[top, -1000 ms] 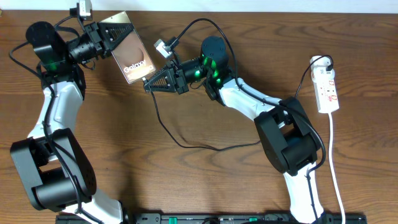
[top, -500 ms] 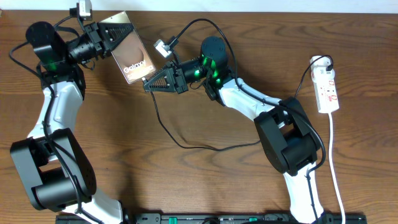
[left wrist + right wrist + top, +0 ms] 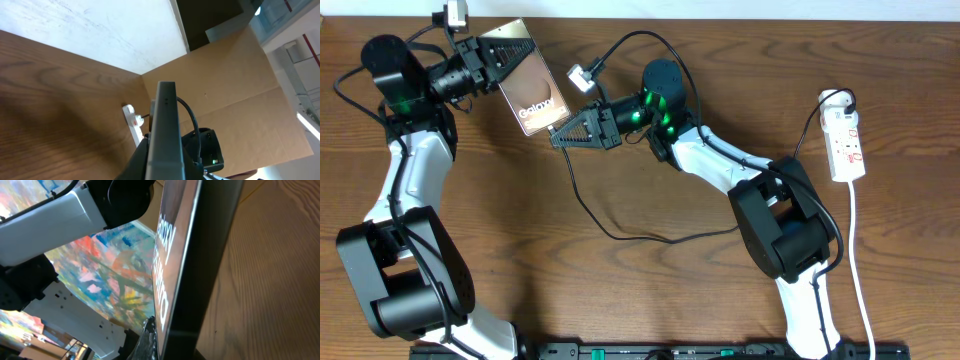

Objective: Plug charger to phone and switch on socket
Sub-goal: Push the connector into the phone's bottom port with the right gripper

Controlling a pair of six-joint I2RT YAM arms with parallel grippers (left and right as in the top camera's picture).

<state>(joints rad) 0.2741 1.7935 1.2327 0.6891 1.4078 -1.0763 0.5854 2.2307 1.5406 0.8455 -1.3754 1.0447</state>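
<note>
Wood-grain brown table (image 3: 620, 300) with white socket (image 3: 845, 145), white wall (image 3: 100, 30) beyond.

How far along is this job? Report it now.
Done: the left gripper grips the phone. In hand: the right gripper holds the charger tip at the phone's lower edge; whether it is seated cannot be told. Left: the socket, with no gripper near it.
</note>
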